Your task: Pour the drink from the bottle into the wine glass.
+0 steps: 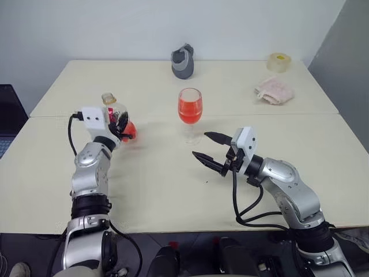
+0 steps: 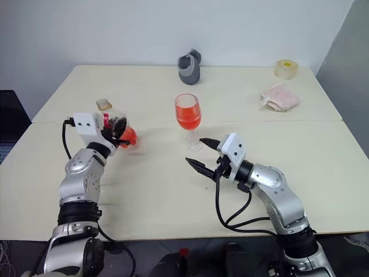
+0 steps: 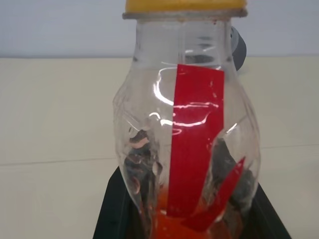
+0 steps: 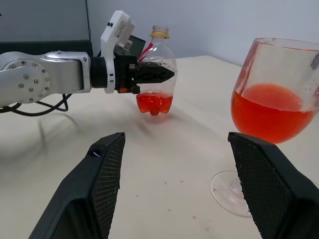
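Red drink [image 1: 190,109] half filled the wine glass [image 1: 190,105] mid-table. From the right wrist, the left gripper [image 4: 149,73] squeezed the upright bottle [image 4: 155,74] – a little red left inside. Right gripper [image 1: 211,149] gaped wide, empty – just beside the glass's foot.

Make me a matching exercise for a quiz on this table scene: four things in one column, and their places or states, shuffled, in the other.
Things:
1. bottle
2. wine glass
3. right gripper
4. tape roll

States:
A. open, holding nothing
B. partly filled with red drink
C. at the far right corner of the table
D. upright, gripped by the left gripper

Pairs: 1-D, 2-B, 3-A, 4-C
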